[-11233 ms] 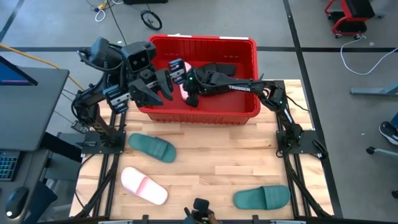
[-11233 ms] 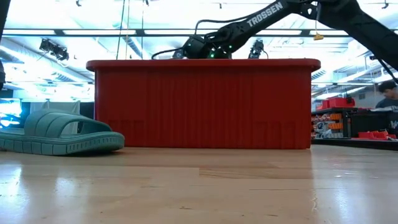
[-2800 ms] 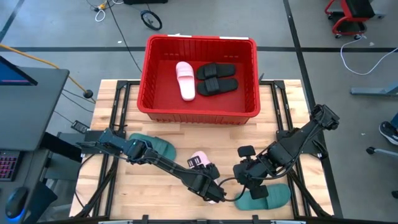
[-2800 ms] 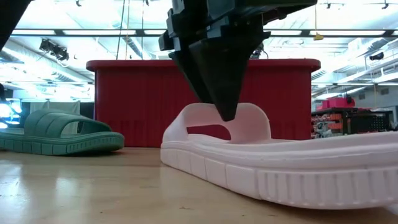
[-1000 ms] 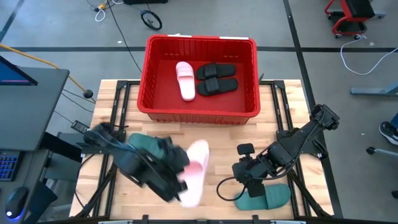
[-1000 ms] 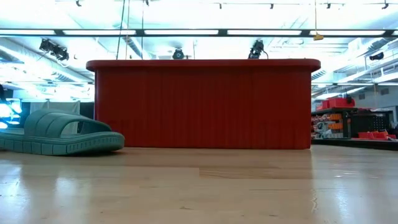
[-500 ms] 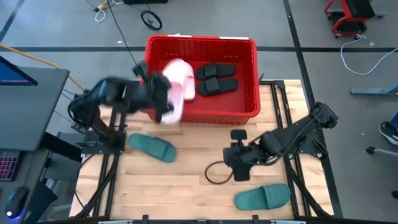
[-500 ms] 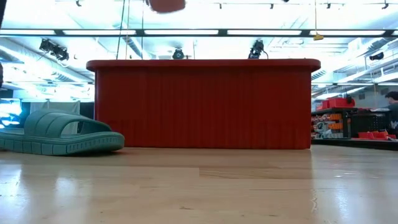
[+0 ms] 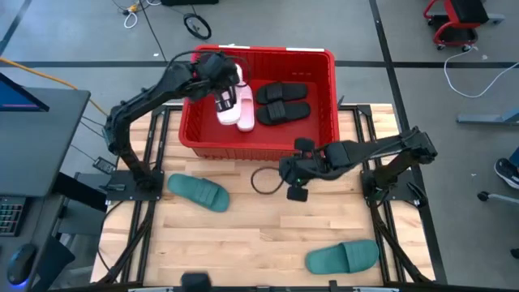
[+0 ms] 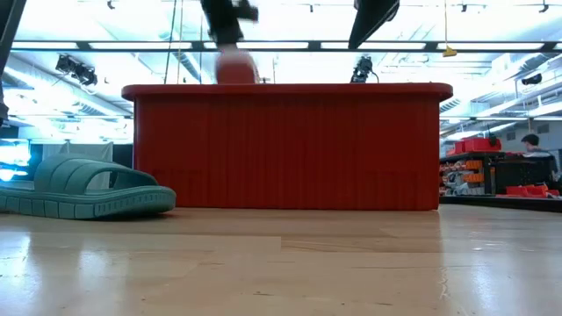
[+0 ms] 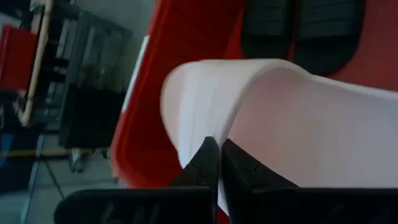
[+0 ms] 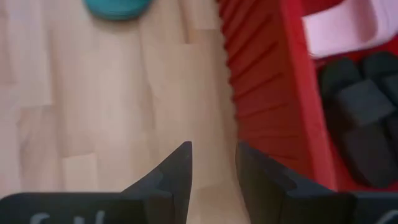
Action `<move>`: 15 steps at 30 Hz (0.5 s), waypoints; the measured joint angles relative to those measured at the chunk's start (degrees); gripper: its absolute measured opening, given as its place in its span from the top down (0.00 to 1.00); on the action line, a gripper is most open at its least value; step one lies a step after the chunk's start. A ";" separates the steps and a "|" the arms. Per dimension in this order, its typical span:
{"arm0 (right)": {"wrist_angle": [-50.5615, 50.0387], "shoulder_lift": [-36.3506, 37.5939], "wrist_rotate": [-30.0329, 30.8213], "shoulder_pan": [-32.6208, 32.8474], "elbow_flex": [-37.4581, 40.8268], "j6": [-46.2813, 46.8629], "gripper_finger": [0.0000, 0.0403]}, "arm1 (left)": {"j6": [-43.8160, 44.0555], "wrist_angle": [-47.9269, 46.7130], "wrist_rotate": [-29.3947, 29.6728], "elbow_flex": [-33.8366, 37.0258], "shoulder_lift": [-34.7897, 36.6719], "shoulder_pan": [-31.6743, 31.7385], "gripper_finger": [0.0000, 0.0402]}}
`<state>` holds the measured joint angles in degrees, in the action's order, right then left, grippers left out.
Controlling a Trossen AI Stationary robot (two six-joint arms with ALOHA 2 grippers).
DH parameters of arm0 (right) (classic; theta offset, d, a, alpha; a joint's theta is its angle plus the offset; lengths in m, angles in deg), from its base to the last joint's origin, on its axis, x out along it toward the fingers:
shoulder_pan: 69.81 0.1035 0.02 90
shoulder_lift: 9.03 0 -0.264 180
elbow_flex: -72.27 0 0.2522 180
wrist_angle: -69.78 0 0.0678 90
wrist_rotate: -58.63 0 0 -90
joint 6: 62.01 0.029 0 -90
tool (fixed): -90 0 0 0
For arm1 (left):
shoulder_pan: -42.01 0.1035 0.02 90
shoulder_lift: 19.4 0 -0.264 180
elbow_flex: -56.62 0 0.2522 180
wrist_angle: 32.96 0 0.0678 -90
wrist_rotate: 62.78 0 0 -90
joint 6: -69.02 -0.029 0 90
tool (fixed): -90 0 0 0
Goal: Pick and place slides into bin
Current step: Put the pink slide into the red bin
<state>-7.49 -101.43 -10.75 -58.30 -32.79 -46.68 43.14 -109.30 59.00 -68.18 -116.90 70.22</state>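
Observation:
My left gripper (image 9: 225, 88) is over the left part of the red bin (image 9: 328, 122), shut on a pale pink slide (image 9: 225, 105). It shows in the low view (image 10: 230, 26) above the bin's rim. A second pink slide (image 9: 245, 115) and two black slides (image 9: 282, 101) lie on the bin's floor. Two dark green slides lie on their soles on the table, one near the left (image 9: 197, 192) and one at the near right (image 9: 342, 258). My right gripper (image 9: 285, 172) is open and empty above the table, just in front of the bin's near wall. My left gripper pinches the edge of the pink slide's wide strap (image 11: 205, 127) between its two shut fingers (image 11: 202, 163), coming from above. The slide hangs below the fingers, lifted clear, over the bin's floor beside the other pink slide.
The bin's ribbed near wall (image 12: 261, 87) stands close beside my right gripper (image 12: 214, 163). A loose black cable loop (image 9: 263, 180) hangs by my right gripper. Bare wood lies between the two green slides (image 9: 259, 231).
My left gripper has carried the pink slide up from the table's near side toward the far edge and now holds it over the bin's left part. My right gripper has gone up from the near green slide toward the bin's near wall and the table's left.

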 joint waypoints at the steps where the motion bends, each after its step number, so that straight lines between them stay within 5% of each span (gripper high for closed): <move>1: -0.11 0.00 0.01 -0.70 0.00 -0.05 0.68 | -1.97 3.83 -1.36 2.74 0.00 1.31 0.98; 7: -0.11 0.00 -0.03 -3.08 0.00 -0.78 0.68 | -7.85 17.24 -2.61 15.63 -0.04 8.71 0.98; 15: -0.11 0.00 -0.07 -4.78 0.00 -1.03 0.68 | -7.70 22.85 -6.58 25.11 -0.04 15.58 0.98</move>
<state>-7.60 -101.43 -10.81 -63.08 -32.79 -47.71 35.44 -86.46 52.42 -43.07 -116.94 85.80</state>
